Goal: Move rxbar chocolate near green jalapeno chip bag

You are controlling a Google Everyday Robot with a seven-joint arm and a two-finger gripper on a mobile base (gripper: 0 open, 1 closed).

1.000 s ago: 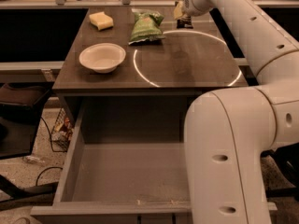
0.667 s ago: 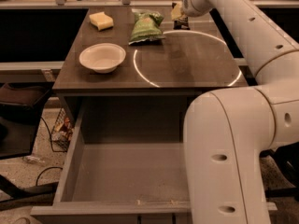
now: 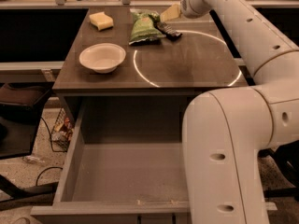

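Observation:
The rxbar chocolate is a small dark bar lying flat on the table, touching or almost touching the right edge of the green jalapeno chip bag. The crinkled bag lies at the far middle of the table. My gripper hangs just behind and above the bar's far end, at the bag's upper right corner. The arm reaches in from the right.
A white bowl sits at the table's left front. A pale yellow sponge lies at the far left. A white ring is marked on the table top. An open drawer juts out below the table's front edge.
My gripper has shifted a little left toward the bag. The dark bar now shows in full on the table beside the bag.

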